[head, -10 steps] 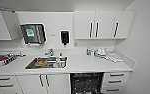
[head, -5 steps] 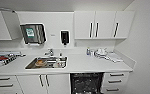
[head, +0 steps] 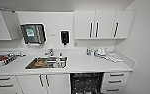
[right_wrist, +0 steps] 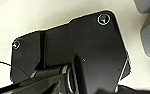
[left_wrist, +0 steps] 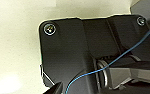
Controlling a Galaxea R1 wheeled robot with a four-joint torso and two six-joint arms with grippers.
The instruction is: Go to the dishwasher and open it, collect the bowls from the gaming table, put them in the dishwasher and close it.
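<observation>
The dishwasher sits under the white counter, right of the sink. Its front stands open: I see a dark interior with a wire rack and pale items inside. The bowls and the gaming table are out of view. In the left wrist and right wrist views I look along the robot's own dark plate over a pale floor.
A steel sink holds some dishes, with a tap behind it. White dishes and a small bottle stand on the counter at the back right. Drawers flank the dishwasher on its right. A wall closes the right side.
</observation>
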